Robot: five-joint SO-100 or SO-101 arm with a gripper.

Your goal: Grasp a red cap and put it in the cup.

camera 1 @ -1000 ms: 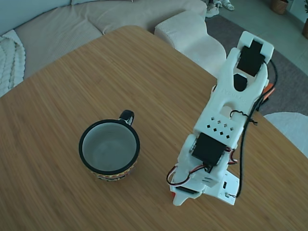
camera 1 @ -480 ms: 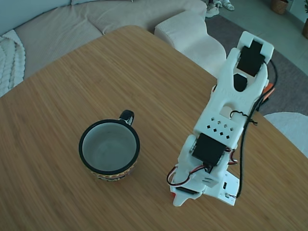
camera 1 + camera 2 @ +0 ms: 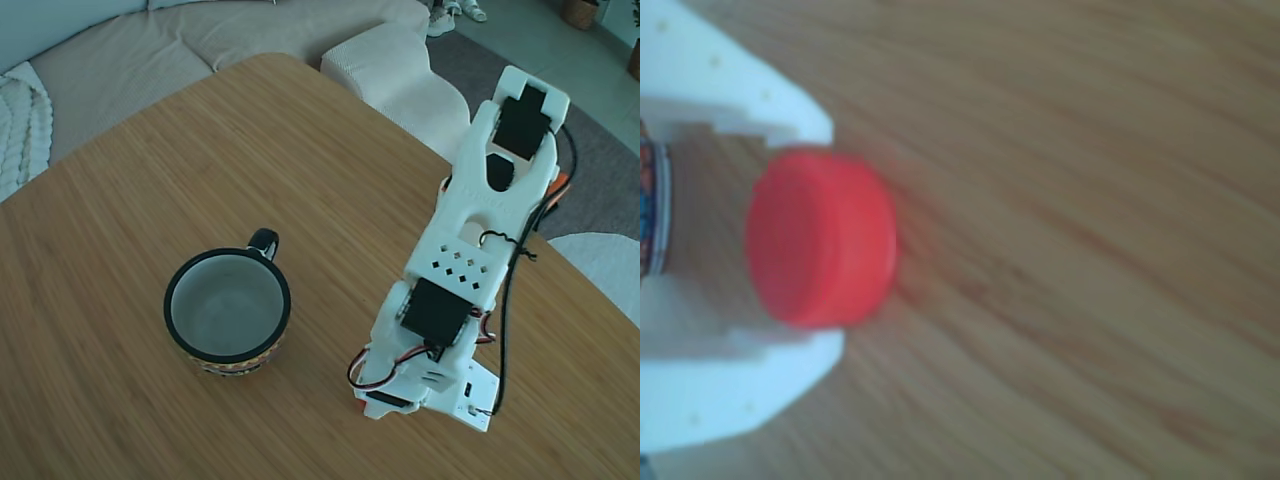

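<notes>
Table: rounded, light wood grain.
Sofa: beige, behind the table.
Rug: grey, right of the sofa.

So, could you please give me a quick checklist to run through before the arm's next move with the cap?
1. Red cap between the fingers of the gripper: ok.
2. Firm contact on both sides: cannot tell, blurred.
3. Cap lifted off the table: no.
4. Cup upright, mouth open: ok.
5. Cup holds nothing: ok.
6. Table bare between arm and cup: ok.
</notes>
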